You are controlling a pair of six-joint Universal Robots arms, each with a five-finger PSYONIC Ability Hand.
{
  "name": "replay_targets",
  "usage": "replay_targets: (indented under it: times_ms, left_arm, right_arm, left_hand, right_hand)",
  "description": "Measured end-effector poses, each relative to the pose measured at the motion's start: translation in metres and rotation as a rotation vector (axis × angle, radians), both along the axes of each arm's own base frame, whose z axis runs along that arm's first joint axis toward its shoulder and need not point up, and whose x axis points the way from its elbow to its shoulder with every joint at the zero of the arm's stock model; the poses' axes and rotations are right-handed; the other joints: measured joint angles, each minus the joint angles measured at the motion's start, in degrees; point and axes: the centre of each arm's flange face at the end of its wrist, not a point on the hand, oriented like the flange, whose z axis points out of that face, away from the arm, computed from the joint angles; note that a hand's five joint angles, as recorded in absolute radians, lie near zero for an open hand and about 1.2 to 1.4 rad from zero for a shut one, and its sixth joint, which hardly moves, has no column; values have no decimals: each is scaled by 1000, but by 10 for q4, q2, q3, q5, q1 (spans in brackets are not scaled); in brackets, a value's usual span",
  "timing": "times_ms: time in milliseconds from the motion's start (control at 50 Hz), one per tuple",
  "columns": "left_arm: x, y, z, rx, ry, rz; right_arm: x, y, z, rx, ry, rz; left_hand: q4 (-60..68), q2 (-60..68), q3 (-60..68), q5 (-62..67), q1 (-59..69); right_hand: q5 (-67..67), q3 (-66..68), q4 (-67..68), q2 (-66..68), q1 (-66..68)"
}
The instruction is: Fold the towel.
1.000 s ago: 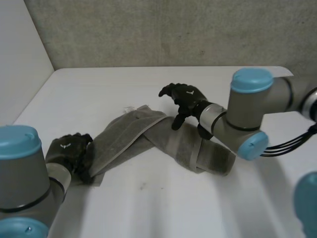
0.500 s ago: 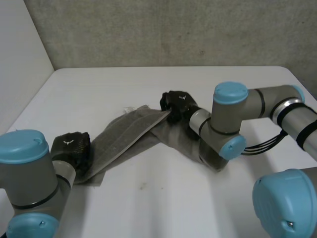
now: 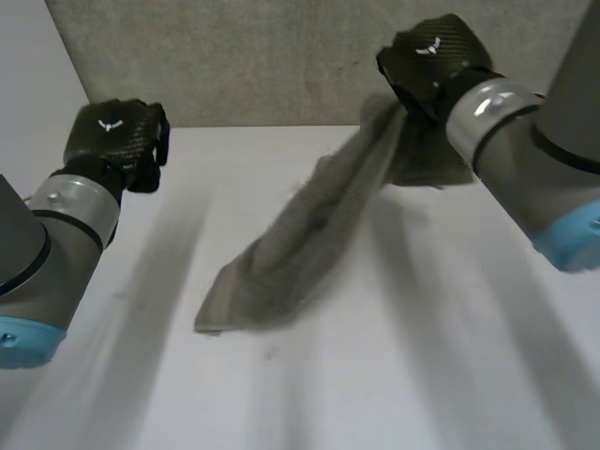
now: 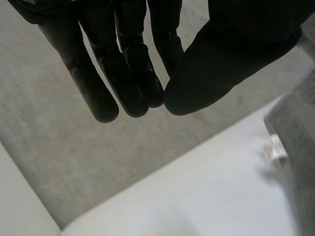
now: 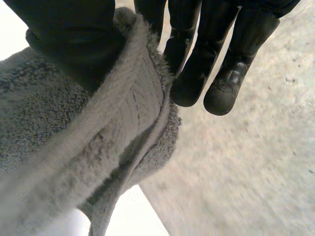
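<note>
White table (image 3: 309,394) under everything, grey wall at 12. Both arms raised off it: right arm (image 3: 534,178) in from 3 o'clock, left arm (image 3: 47,253) from 9.

Grey towel (image 3: 281,253) strung on a slant from 1 o'clock down to 7, upper end in the air, lower end bunched and resting on the table approx. mid-way. Not yet folded, by the look.

Right hand (image 3: 431,61) at 1 o'clock, thumb and fingers (image 5: 197,69) closed on a hemmed edge of the cloth, pinching it between. Left hand (image 3: 117,131) at 10 o'clock, well apart from the towel, fingers near straight w/ thumb tip brought close to them, nothing held. Small white label (image 4: 273,147) on the towel's edge, seen past the left hand.

Risks, as a guess: one-handed pinch on a thick hem — could slip if swung. Could also drop back as a twisted heap, being bunched along its length & w/ no second corner held.

Hard to make out: exact corner or edge in the right-hand pinch; lower-end corners, lost in the folds; part of the cloth behind the right forearm.
</note>
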Motion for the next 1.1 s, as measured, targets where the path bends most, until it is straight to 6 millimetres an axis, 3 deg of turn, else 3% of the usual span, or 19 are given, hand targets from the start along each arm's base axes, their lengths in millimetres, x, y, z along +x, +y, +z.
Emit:
replay_targets:
  times_ms: [40, 160, 320, 520, 720, 900, 1000, 1020, 1100]
  left_arm:
    - [0, 7, -9, 68, -23, -24]
    - [-1, 29, -44, 241, -72, -86]
    - [-4, 54, -89, 366, -109, -148]
    - [-11, 67, -126, 387, -115, -229]
    - [-22, 53, -154, 390, -109, -300]
    - [-27, 42, -165, 401, -118, -297]
    - [-32, 34, -167, 381, -113, -296]
    - [-32, 32, -167, 377, -112, -296]
    - [-35, 25, -168, 342, -101, -296]
  right_arm:
    - [-9, 12, -3, 12, 77, -25]
    - [-17, 23, -27, 87, 155, -30]
    - [-16, 9, -67, 183, 192, -45]
    - [-35, -19, -98, 259, 94, -129]
    - [-45, -14, -123, 344, 66, -154]
    - [-47, -11, -130, 346, 72, -155]
    - [-50, -13, -132, 348, 72, -164]
    - [-51, -13, -132, 348, 72, -165]
    - [-53, -15, -132, 350, 72, -175]
  left_hand:
    - [-23, -32, -31, -10, -11]
    - [-395, -394, -393, -387, -377]
    - [-453, -451, -450, -443, -423]
    - [-424, -423, -424, -415, -399]
    - [-385, -385, -385, -377, -361]
    - [-344, -341, -343, -336, -315]
    - [-205, -205, -205, -199, -178]
    - [-131, -123, -123, -124, -97]
    - [-34, -31, -34, -31, -23]
  right_hand:
    - [2, 1, 0, 0, 1]
    - [5, 1, 0, 0, 5]
    - [10, 2, 0, 0, 9]
    - [16, 3, 0, 0, 11]
    - [23, 4, 0, 0, 13]
    - [28, 4, 0, 0, 14]
    - [29, 4, 0, 0, 14]
    - [29, 4, 0, 0, 14]
    - [31, 4, 0, 0, 15]
